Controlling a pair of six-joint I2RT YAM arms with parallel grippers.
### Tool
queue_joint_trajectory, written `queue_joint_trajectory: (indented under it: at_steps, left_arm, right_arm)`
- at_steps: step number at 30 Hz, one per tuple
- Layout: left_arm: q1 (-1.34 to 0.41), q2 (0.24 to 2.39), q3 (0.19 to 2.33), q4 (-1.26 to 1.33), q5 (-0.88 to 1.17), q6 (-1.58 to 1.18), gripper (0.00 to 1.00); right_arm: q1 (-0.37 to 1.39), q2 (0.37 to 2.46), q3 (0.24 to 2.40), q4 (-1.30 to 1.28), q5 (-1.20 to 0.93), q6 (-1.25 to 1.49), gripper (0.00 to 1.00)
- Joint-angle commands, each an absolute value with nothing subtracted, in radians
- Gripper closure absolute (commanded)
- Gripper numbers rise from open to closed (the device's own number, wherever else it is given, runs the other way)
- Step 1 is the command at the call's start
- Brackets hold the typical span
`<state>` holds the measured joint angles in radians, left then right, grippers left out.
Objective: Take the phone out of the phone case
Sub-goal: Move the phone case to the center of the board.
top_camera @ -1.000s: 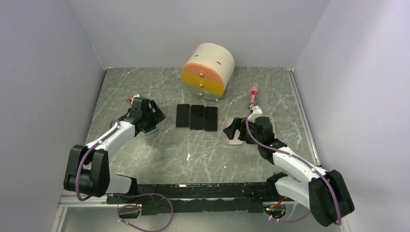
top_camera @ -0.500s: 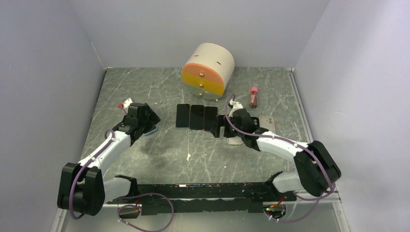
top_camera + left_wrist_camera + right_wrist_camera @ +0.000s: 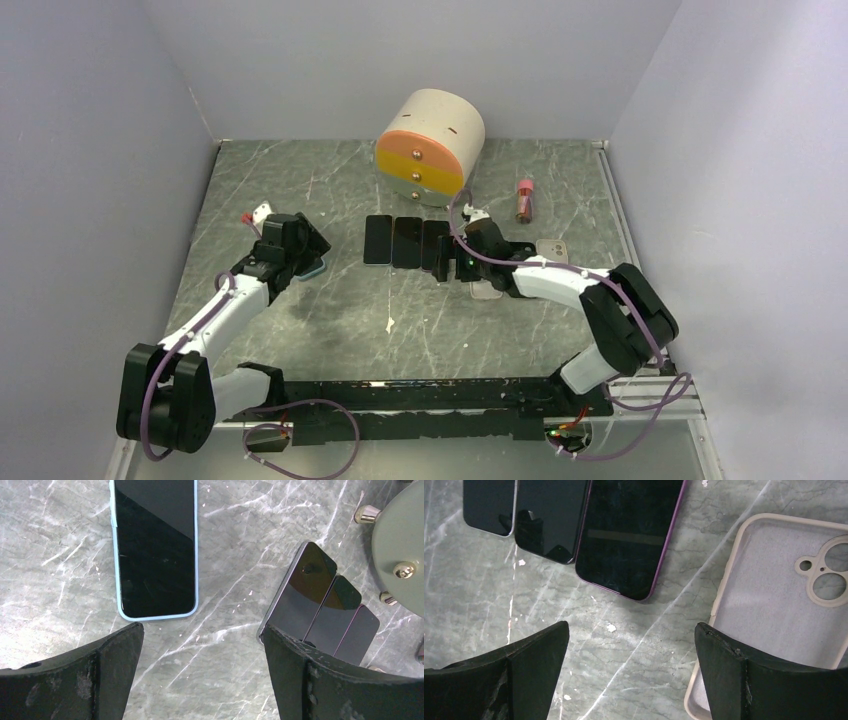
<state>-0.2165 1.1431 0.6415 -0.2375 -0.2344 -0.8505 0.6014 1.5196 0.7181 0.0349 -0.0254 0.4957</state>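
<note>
A phone in a light-blue phone case lies flat, screen up, on the marble table. In the left wrist view it sits just ahead of my left gripper, which is open and holds nothing. From above, the left gripper covers most of that phone. My right gripper is open over bare table, between a purple bare phone and an empty beige case. In the top view the right gripper hangs at the row's right end.
Three bare phones lie side by side mid-table. A round drawer unit stands behind them. A red-capped bottle and a second empty case lie at the right, and another empty case sits under the right arm.
My right arm has swung left, from over the empty beige case to the right end of the phone row. The left gripper has opened a little wider and shifted slightly.
</note>
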Motion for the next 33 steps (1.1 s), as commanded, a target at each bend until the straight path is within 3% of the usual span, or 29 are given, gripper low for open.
queue_joint_trajectory:
  at_steps: [1, 22, 33]
  left_arm:
    - [-0.212, 1.130, 0.637, -0.193, -0.239, -0.828, 0.06]
    - [-0.213, 1.146, 0.647, -0.197, -0.227, -0.825, 0.06]
    - [-0.211, 1.184, 0.682, -0.248, -0.263, -0.851, 0.06]
  right_arm:
    - [0.607, 1.535, 0.761, 0.005, 0.039, 0.503, 0.01]
    - [0.587, 1.482, 0.713, -0.058, 0.286, 0.564, 0.01]
    - [0.549, 1.397, 0.671, 0.020, 0.156, 0.524, 0.01]
